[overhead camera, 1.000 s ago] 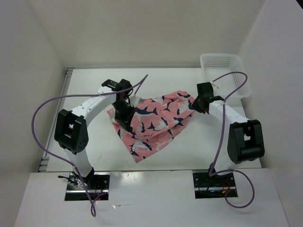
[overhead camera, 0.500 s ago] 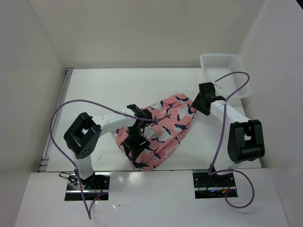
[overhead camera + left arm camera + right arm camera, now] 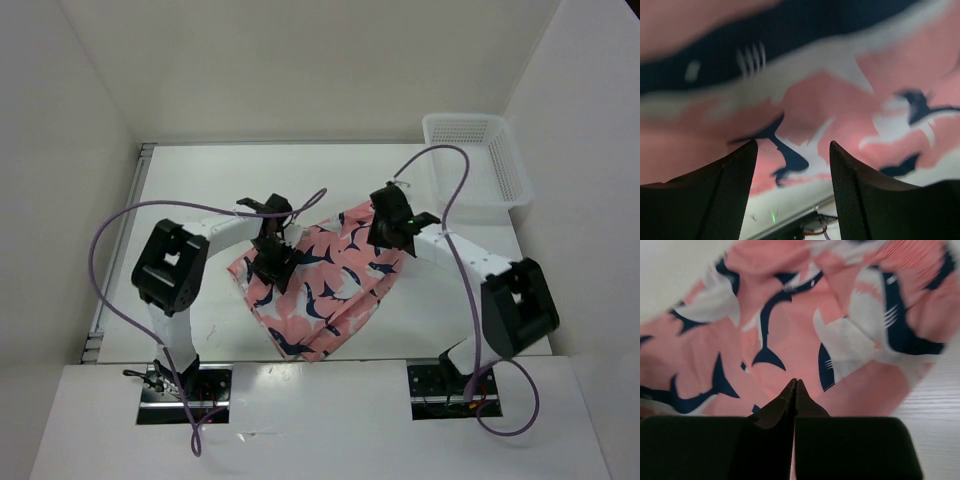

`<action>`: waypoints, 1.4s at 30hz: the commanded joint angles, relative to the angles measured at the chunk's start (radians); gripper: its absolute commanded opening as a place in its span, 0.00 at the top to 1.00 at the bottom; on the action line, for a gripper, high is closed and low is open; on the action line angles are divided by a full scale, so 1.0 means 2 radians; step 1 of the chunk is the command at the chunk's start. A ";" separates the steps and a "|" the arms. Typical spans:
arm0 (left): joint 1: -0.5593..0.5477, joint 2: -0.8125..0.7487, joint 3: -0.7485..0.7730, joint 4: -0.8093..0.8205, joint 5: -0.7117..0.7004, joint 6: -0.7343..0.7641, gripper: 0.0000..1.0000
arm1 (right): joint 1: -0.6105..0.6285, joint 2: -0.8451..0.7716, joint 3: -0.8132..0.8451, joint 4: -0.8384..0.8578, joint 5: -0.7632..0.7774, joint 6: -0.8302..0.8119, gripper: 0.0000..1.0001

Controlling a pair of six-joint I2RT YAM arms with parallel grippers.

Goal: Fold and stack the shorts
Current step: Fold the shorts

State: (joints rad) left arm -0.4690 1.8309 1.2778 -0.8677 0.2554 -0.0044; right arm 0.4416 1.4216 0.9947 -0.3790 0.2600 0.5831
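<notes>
We judged the shorts (image 3: 330, 290) soft, light and floppy, best pinched at an edge under the open left jaws, while the right jaws stood closed.

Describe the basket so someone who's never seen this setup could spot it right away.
Start with the white table seen from above and go to its far right corner. The basket sits there, a white rectangular tub with mesh sides. Unlike the soft pink shark-print shorts at the table's middle, it is rigid and plain white.
</notes>
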 commanded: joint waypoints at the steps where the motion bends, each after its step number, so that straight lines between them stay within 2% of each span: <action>1: -0.003 0.049 0.000 0.049 -0.020 0.002 0.33 | 0.015 0.058 0.013 0.012 -0.036 0.013 1.00; 5: 0.023 0.092 0.000 0.076 -0.053 0.002 0.33 | 0.015 0.103 0.023 0.018 -0.046 0.027 1.00; 8: 0.052 0.130 0.032 0.072 -0.078 0.002 0.33 | 0.015 0.130 0.033 0.023 -0.046 0.028 1.00; 11: 0.091 0.165 0.109 0.078 -0.114 0.002 0.33 | 0.015 0.150 0.050 0.030 -0.050 0.028 1.00; 12: 0.100 0.192 0.167 0.078 -0.126 0.002 0.33 | 0.015 0.155 0.066 0.030 -0.056 0.028 1.00; 14: 0.123 0.221 0.230 0.070 -0.138 0.002 0.33 | 0.015 0.179 0.098 0.035 -0.056 0.028 1.00; 15: 0.129 0.250 0.292 0.060 -0.150 0.002 0.33 | 0.015 0.187 0.111 0.030 -0.063 0.028 1.00; 19: 0.148 0.299 0.420 0.047 -0.155 0.002 0.33 | 0.015 0.229 0.166 0.025 -0.075 0.023 1.00; 22: 0.154 0.293 0.455 0.042 -0.129 0.002 0.32 | 0.015 0.234 0.199 0.025 -0.075 0.018 0.96; 24: 0.159 0.257 0.445 0.037 -0.106 0.002 0.30 | 0.015 0.234 0.211 0.019 -0.075 0.018 0.93; 25: 0.159 0.219 0.430 0.037 -0.086 0.002 0.28 | 0.015 0.220 0.217 0.013 -0.066 0.014 0.88; 27: 0.165 0.175 0.375 0.049 -0.070 0.002 0.24 | 0.015 0.204 0.217 0.007 -0.056 0.014 0.83; 28: 0.170 0.135 0.358 0.049 -0.054 0.002 0.24 | 0.015 0.183 0.201 0.007 -0.052 0.014 0.77; 31: 0.204 0.068 0.303 0.040 -0.016 0.002 0.21 | 0.010 0.140 0.161 0.007 -0.041 0.018 0.69; 34: 0.241 0.034 0.243 0.009 -0.004 0.002 0.21 | 0.005 0.114 0.116 0.012 -0.041 0.032 0.67; 39: 0.290 0.019 0.141 0.003 0.000 0.002 0.21 | -0.010 0.074 0.067 0.012 -0.041 0.048 0.64; 42: 0.319 0.019 0.106 0.003 0.038 0.002 0.21 | -0.014 0.062 0.050 0.017 -0.041 0.048 0.61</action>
State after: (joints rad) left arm 0.1429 1.8465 1.5574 -0.8146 0.2352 -0.0048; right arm 0.4255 1.5936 1.1259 -0.3603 0.1543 0.6617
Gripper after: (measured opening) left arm 0.784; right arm 0.384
